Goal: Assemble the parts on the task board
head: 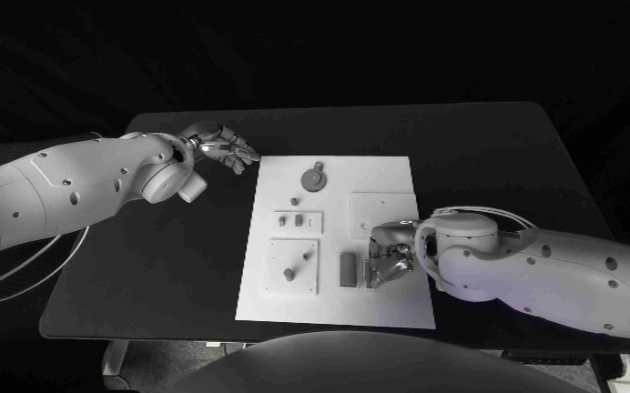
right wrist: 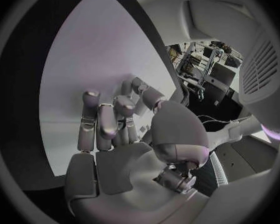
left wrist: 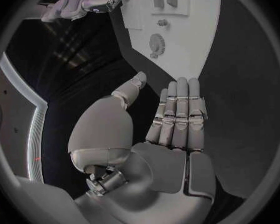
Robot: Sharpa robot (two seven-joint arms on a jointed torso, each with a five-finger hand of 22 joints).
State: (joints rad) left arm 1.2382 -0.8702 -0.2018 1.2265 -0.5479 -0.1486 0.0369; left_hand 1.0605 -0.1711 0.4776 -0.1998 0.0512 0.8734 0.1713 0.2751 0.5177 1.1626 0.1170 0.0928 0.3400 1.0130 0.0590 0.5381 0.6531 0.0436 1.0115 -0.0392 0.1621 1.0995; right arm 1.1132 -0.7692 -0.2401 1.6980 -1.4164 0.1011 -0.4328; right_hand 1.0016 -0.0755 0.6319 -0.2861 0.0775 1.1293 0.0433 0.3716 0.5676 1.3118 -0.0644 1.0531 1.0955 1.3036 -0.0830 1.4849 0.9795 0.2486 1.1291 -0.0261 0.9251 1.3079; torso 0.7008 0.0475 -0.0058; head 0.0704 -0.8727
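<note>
On the black table (head: 157, 256) the white task board (head: 394, 307) lies with its long axis running from the near edge toward the far edge, the left hand beside its far left corner and the right hand over its near right part.

The left hand (head: 226, 146) hovers off the board, just beside that far left corner, its arm reaching in over the table's left side. From the left wrist, its fingers (left wrist: 180, 109) lie straight and side by side, pointing toward the board, thumb held apart, nothing in the grasp.

The right hand (head: 390, 258) hovers over the board near its right edge, the arm coming in across the table's near right corner. Its fingers (right wrist: 105, 122) are bent downward toward the white surface; whether they pinch anything I cannot tell.

Just beside this hand, toward the board's middle, a dark rectangular part (head: 350, 268) lies flat, its long axis parallel to the board's long sides. Near the far edge sits a round gear-like part (head: 314, 176). A small peg (head: 289, 274) stands upright in a square raised plate near the near left corner.
</note>
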